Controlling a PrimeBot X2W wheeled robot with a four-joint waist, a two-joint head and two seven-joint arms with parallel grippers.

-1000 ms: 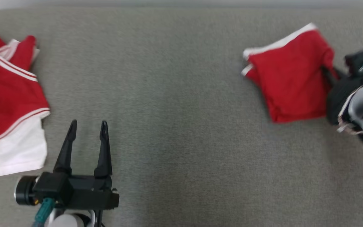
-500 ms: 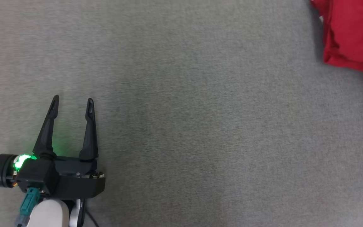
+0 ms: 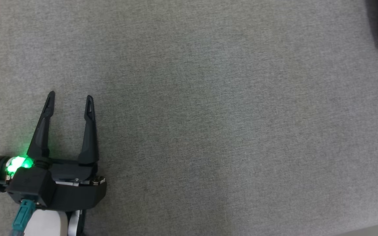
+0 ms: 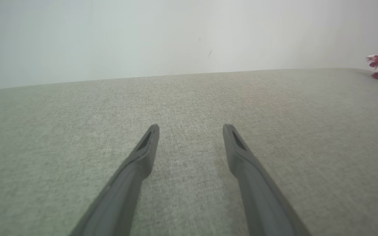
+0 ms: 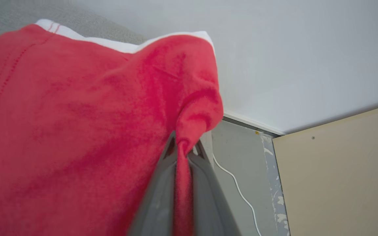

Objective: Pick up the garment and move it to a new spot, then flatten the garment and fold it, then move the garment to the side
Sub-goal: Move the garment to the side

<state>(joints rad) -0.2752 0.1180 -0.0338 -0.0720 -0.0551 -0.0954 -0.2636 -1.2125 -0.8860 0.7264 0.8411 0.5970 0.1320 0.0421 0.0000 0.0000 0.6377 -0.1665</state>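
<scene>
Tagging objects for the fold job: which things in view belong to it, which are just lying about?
Job: garment, right gripper with fingers shut on it, open left gripper, grey surface.
Lying about: white cable, beige panel, wall.

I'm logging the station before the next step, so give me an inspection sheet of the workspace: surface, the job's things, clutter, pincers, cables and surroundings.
surface: grey cloth surface, flat, bare across the middle.
job's things: red garment with white trim, pinched at one edge; it sits at the far right edge of the head view.
clutter: nothing seen.
grippers: left pincer open, holding nothing, over the surface; right pincer shut on a fold of the garment.
cables: teal cable at the left wrist; thin white cable on the floor beyond the surface.
surroundings: pale wall; beige panel.
</scene>
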